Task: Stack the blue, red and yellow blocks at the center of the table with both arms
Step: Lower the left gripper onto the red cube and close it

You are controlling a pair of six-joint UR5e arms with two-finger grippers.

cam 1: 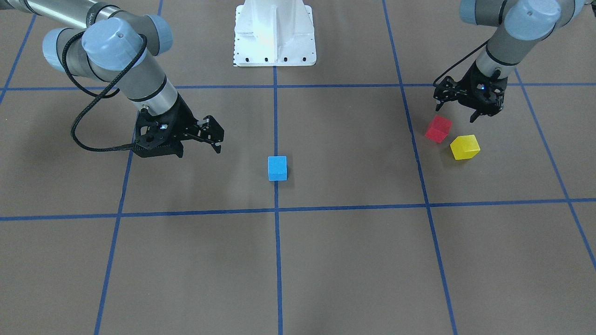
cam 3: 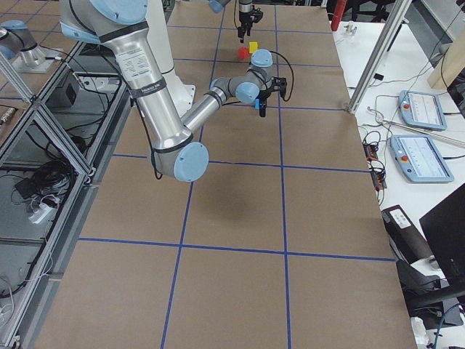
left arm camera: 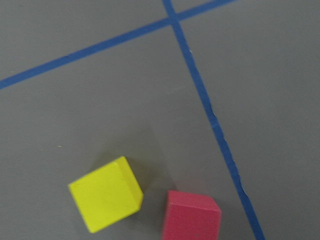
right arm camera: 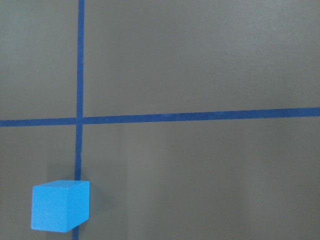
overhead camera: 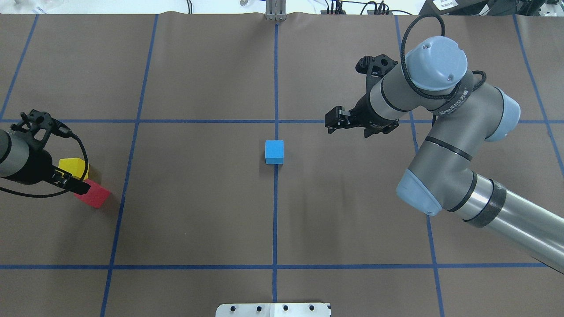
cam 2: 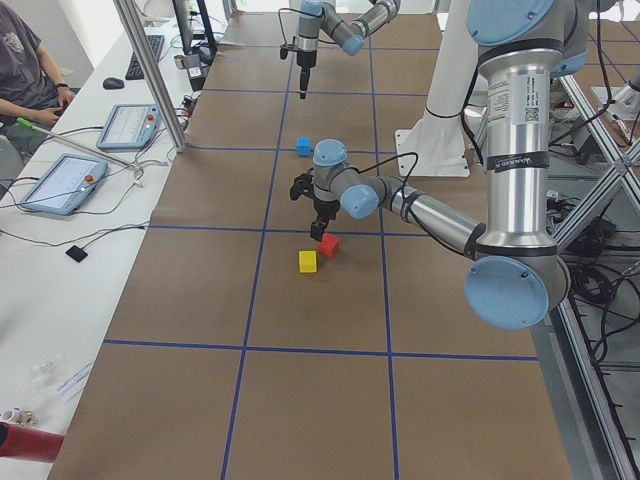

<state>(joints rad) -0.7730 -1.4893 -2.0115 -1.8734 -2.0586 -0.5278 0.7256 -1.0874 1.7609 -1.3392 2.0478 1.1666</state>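
Front-facing exterior view gives the clearest read of this moment. Nearest the camera, in the middle of the frame, the blue block (cam 1: 277, 168) sits alone on the table (cam 1: 326, 270), on the central tape line and close to where the stack belongs. Farther back at left, the right gripper (cam 1: 217, 137) hangs above the table beside that block, empty, its fingers spread wide, as far as this angle shows. At the right of the frame, the left gripper (cam 1: 458, 113) hovers just behind the red block (cam 1: 438, 129), fingers spread and holding nothing, with the yellow block (cam 1: 465, 147) just beside the red one, apart from it by a narrow gap. The step in hand looks like picking up the red block. To do it well, the left gripper should centre over the red block, turn so its fingers meet two flat opposite faces, and come straight down without nudging the yellow one. Some things are hard to read: in the overhead view the left gripper covers parts of both blocks at the left edge; the left wrist view shows no fingertips and cuts the red block at the bottom edge; the side views are too small to judge either gripper.
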